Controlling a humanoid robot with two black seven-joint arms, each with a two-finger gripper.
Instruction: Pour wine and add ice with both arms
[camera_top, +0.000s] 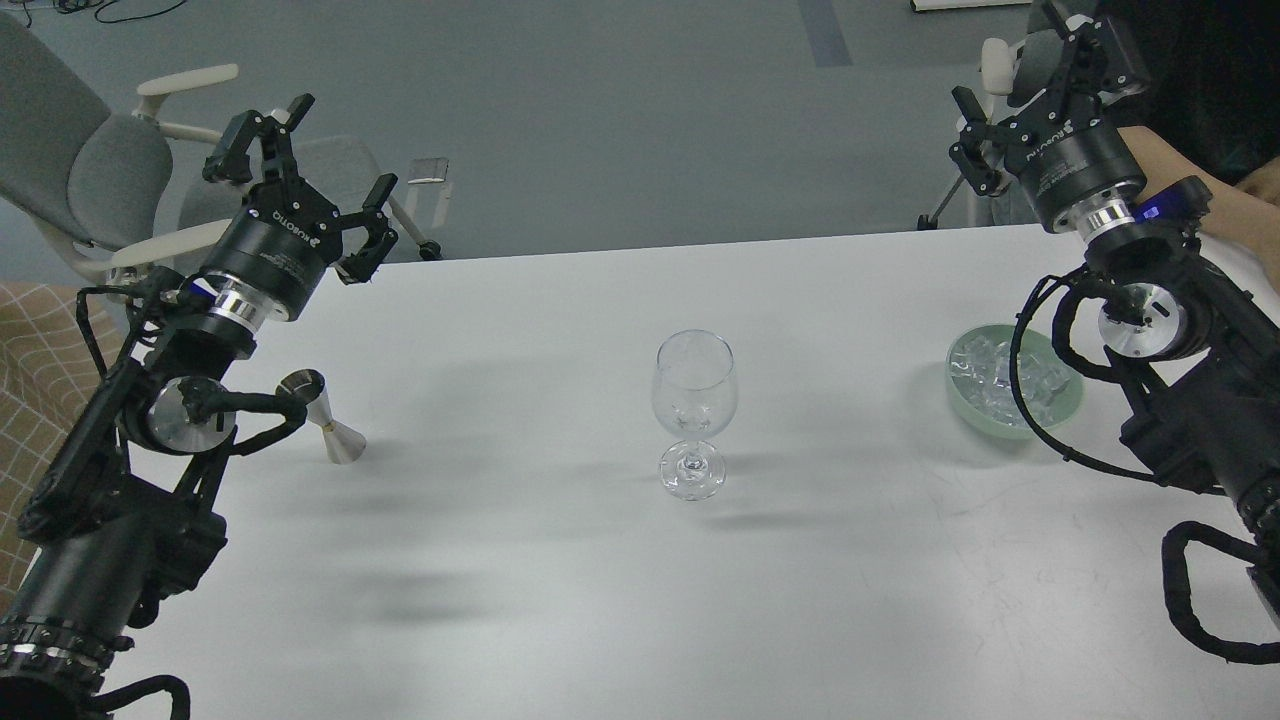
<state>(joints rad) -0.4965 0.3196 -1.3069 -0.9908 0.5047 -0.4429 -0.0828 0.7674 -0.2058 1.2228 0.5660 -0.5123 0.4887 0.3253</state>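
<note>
- Two black arms are seen over a white table (560, 600), one entering from each lower corner, both raised clear of the tabletop.
- The left gripper (300, 175) is held high near the table's far left edge, its fingers spread wide apart with nothing between them.
- The right gripper (1035, 90) is raised beyond the far right corner; its fingers are likewise splayed open and nothing is held.
- A wine glass (694, 412) is stood upright near the middle of the table, well apart from both grippers; it is empty.
- A small steel jigger (325, 417) is stood on the left side, just beside the left arm's wrist cables.
- The ice (985, 372) is heaped as clear cubes in a pale green bowl (965, 405) on the right side, partly hidden behind the right arm's looped cable.
- A grey office chair (100, 170) is placed on the floor beyond the left gripper.
- A person's bare forearm (1170, 160) is seen at the far right edge.
</note>
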